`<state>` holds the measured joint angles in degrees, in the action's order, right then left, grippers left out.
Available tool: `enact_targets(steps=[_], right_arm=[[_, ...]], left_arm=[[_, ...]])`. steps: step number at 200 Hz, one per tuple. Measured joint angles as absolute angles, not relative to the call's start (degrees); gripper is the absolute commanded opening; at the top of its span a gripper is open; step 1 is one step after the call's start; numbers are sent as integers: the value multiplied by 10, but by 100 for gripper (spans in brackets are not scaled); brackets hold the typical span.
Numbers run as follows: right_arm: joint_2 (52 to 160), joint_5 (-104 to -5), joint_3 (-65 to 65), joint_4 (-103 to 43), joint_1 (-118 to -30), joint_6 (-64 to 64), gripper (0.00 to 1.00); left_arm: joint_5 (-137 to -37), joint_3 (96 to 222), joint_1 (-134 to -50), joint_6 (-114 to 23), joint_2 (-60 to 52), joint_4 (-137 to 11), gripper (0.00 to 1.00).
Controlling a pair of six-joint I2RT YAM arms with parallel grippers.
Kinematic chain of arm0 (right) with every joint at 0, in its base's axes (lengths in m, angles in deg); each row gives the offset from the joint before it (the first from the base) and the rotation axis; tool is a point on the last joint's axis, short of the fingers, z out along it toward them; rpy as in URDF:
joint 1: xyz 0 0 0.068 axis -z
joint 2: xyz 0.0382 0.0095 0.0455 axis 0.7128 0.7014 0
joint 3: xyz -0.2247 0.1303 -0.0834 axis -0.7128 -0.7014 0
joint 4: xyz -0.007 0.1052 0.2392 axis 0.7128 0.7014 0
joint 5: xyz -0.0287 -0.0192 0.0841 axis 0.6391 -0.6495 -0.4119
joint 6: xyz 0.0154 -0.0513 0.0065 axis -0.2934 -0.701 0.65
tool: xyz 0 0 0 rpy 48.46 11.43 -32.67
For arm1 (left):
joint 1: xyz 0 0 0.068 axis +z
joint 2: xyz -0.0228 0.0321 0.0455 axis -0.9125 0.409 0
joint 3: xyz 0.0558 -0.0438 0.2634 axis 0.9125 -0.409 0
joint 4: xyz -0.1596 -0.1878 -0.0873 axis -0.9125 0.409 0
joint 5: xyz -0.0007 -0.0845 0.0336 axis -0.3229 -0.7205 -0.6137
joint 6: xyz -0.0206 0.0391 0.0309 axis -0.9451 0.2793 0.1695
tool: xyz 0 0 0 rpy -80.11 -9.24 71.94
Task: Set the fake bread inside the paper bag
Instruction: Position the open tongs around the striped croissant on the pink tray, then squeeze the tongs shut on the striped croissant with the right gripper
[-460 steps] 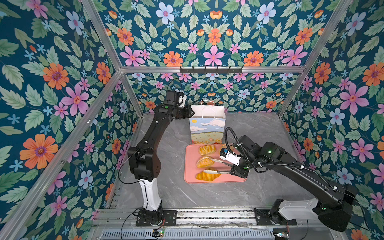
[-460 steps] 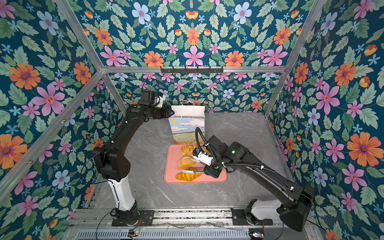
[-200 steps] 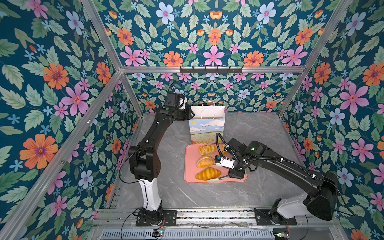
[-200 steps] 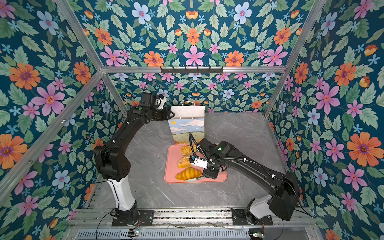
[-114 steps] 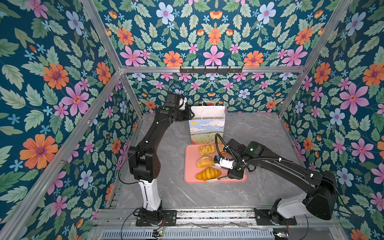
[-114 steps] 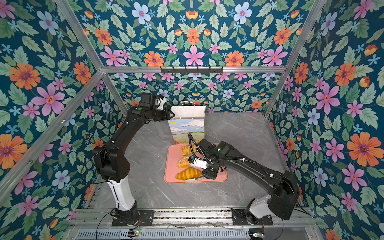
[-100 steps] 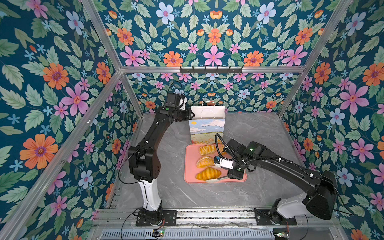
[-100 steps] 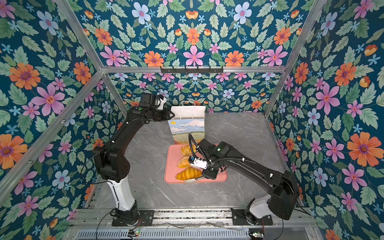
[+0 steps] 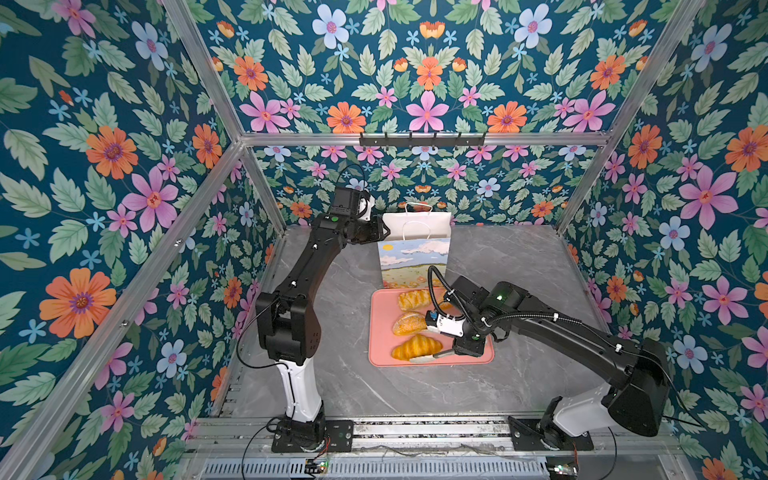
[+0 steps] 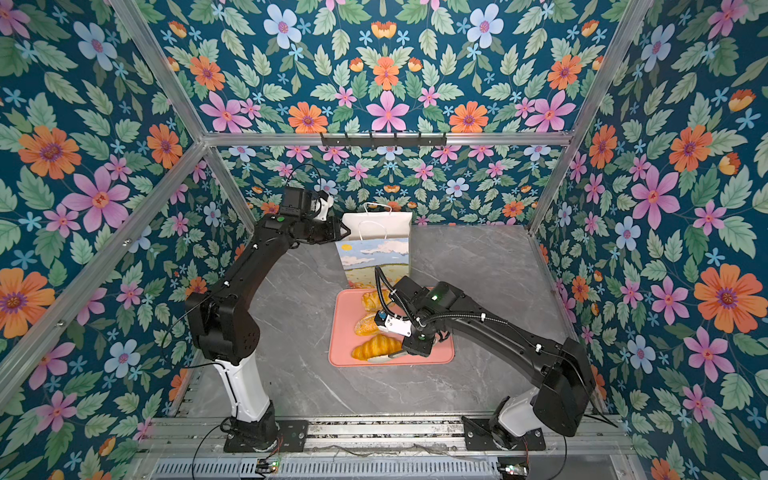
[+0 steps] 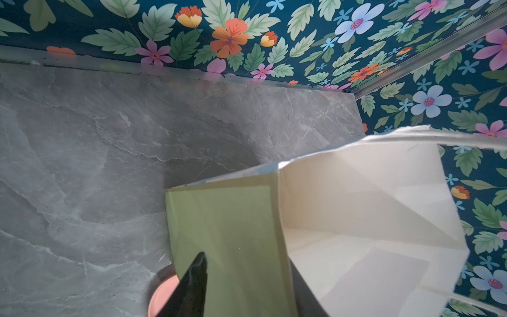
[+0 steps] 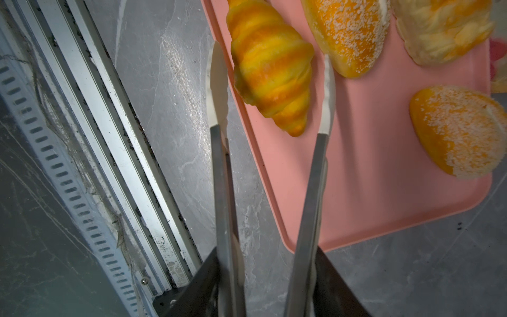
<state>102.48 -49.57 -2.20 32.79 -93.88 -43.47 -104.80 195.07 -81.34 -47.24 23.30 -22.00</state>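
Compared with a couple of seconds back, your right arm has tucked in and dropped. The tongs (image 12: 219,164) now sit low at the front edge of the pink tray (image 12: 370,178) instead of hovering over its middle.

Your right end effector (image 12: 269,280) is clamped on the tongs' handles. Their white tips are spread either side of the croissant (image 12: 271,74), one out over the grey surface (image 9: 415,390) and the other between the croissant and a sesame roll (image 12: 348,33). Nothing's squeezed yet, so I'd call this the pick-up step.

Your left end effector (image 9: 383,233) is up at the paper bag (image 9: 415,257), which stands right behind the tray. It looks pinched on the bag's side panel, with one finger outside it and the other inside in the wrist view.

Next you need to close the tongs on the croissant's fat middle without nudging that roll. Then lift it clear and carry it over the bag's open mouth.
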Motion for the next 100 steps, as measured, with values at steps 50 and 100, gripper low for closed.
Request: enact_targets(steps=[50, 100], right_arm=[[1043, -493, -6, 336, -938, -439, 49], [1061, -494, 3, 343, -938, -449, 49]], left_arm=[[-1055, 1951, -814, -472, 233, -222, 43], [-1059, 1953, -814, -472, 233, -222, 43]])
